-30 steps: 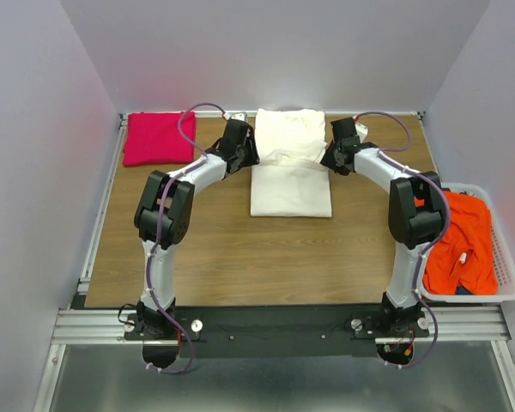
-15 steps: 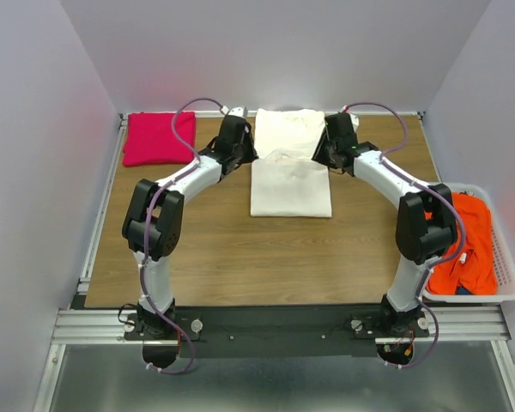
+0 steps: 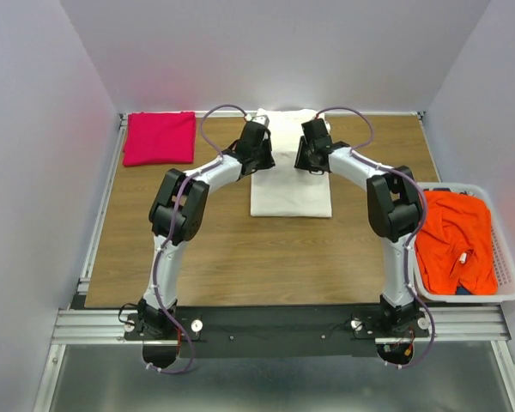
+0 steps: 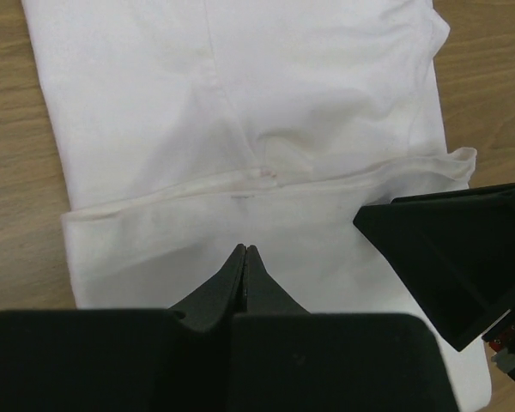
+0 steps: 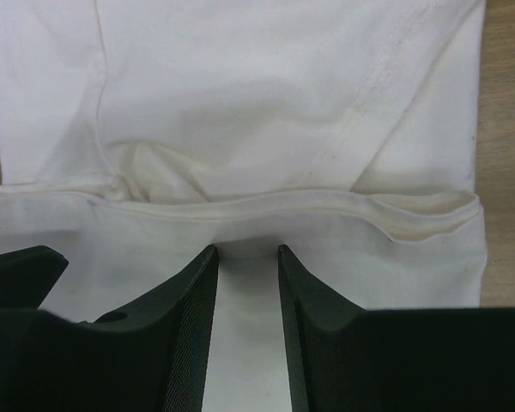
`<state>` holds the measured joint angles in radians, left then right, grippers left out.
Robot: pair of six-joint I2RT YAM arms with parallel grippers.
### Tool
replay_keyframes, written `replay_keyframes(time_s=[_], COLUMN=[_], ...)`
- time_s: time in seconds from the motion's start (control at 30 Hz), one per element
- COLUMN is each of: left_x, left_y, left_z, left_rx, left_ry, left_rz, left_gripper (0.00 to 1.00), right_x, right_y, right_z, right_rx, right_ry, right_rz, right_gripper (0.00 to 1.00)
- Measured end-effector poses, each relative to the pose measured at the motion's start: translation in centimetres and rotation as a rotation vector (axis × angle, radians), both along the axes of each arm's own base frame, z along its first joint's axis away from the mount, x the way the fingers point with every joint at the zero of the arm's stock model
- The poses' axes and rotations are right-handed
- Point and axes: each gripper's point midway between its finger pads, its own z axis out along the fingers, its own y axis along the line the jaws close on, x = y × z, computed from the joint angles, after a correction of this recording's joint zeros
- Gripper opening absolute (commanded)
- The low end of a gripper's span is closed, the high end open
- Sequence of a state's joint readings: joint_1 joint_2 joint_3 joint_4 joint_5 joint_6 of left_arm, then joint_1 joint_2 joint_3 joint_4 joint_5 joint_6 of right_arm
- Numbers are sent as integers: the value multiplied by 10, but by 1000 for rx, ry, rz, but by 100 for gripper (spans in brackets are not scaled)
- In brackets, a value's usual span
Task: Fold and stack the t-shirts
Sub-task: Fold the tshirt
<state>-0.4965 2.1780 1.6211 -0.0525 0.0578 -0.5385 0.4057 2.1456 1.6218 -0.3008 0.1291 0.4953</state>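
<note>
The cream-white t-shirt point(image 3: 290, 184) lies partly folded at the back middle of the table, a hem edge point(image 4: 257, 176) running across it. My left gripper point(image 3: 263, 157) point(image 4: 244, 250) rests over its left half, shut, with no cloth showing between the tips. My right gripper point(image 3: 309, 160) point(image 5: 243, 250) is over the right half, open, its tips against the folded edge point(image 5: 266, 206) with white cloth in the gap. A folded magenta-pink t-shirt point(image 3: 159, 137) sits at the back left. The orange-red t-shirt point(image 3: 453, 245) lies crumpled in the basket.
The white laundry basket point(image 3: 506, 257) hangs off the table's right edge. Grey walls close in the back and both sides. Bare wooden tabletop point(image 3: 240, 249) stretches in front of the white shirt. The two grippers stand close together, each seeing the other's black body point(image 4: 455, 257).
Both grippers have moved inward from the white shirt's side edges toward its middle. The left jaws have shut and the right jaws have narrowed.
</note>
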Motion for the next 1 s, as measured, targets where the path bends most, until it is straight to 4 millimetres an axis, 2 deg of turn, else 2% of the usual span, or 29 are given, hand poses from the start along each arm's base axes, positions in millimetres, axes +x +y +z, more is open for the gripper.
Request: replay_keyframes(time_s=[0.2,0.33,0.57,0.7,0.83,1.0], left_x=[18,18,16,1,-20,-55], left_y=[2,8,11,20,31,49], left_z=[-21,-43,-45,-48,-49,-49], left_rx=[12,28,-5,-18,-34,-44], left_ry=[17,63,66,78,96,117], left_rz=[15,29,60,95,123,148], left_gripper=[0,0,0,0,0,0], right_x=[8,12,14,9,-5,-43], right_y=[-4,-5,-4,-1,5,19], right_z=[-22,-23,-25,-26,-27,-27], right_rx=[-6,8,28,48,56,74], right_ry=[28,22,9,-7,-9,13], right_rz=[-21,-36,-49,-53,-43,-18], right_gripper=[39,40,41,41,41,41])
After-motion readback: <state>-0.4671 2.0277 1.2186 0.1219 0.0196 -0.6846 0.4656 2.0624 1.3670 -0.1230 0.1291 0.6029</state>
